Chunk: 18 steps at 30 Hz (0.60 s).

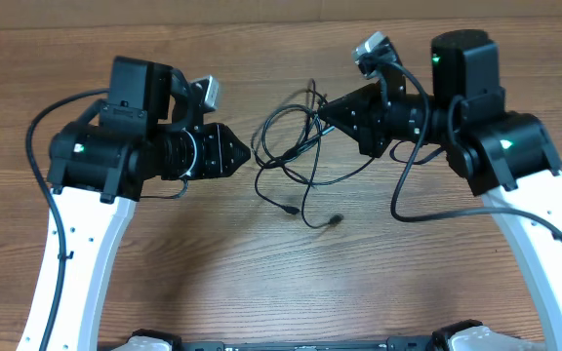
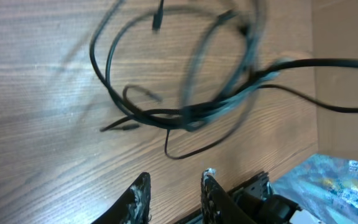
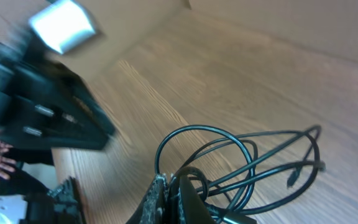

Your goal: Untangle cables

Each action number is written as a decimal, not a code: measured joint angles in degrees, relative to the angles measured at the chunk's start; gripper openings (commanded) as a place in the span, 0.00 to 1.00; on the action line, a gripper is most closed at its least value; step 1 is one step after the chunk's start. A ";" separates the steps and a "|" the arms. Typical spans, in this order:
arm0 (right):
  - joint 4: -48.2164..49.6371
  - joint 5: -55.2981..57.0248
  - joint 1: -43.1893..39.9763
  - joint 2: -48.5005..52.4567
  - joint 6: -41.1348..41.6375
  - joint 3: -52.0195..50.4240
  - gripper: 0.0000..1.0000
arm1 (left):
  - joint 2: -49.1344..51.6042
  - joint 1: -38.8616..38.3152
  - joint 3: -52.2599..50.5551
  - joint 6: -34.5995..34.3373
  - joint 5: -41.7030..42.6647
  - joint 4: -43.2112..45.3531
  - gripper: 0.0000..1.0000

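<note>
A brown bench [image 1: 291, 283] fills the overhead view, its wood grain running from 9 to 3 o'clock, evenly lit with only soft shadows. A pale tan board [image 1: 213, 10] runs along its far edge at 12 o'clock. In the left wrist view a plain tan panel [image 2: 347, 37] stands at 3 o'clock, and a blurred blue patterned patch [image 2: 328, 180] shows at 5 o'clock.

The cables [image 1: 296, 146] are a handful of thin black cords, all snagged into one loose mess of overlapping loops, hanging in the air above mid-table [image 1: 164, 263]. Two tails wander out toward the near side, each ending in a small plug [image 1: 292, 210], the two a little apart. Another strand bows out to the right. The far-right corner of the tangle is pinched in the right gripper [image 3: 169, 186].
</note>
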 measured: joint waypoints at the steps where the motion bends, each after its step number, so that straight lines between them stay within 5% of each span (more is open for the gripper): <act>1: 0.55 -0.61 0.00 -0.48 0.61 0.04 0.04 | 0.00 -0.20 -0.70 0.00 -0.13 0.28 0.26; 18: 1.27 -6.29 0.81 -1.05 4.28 0.04 0.04 | 0.00 -4.70 -4.98 -0.20 -0.37 6.25 0.27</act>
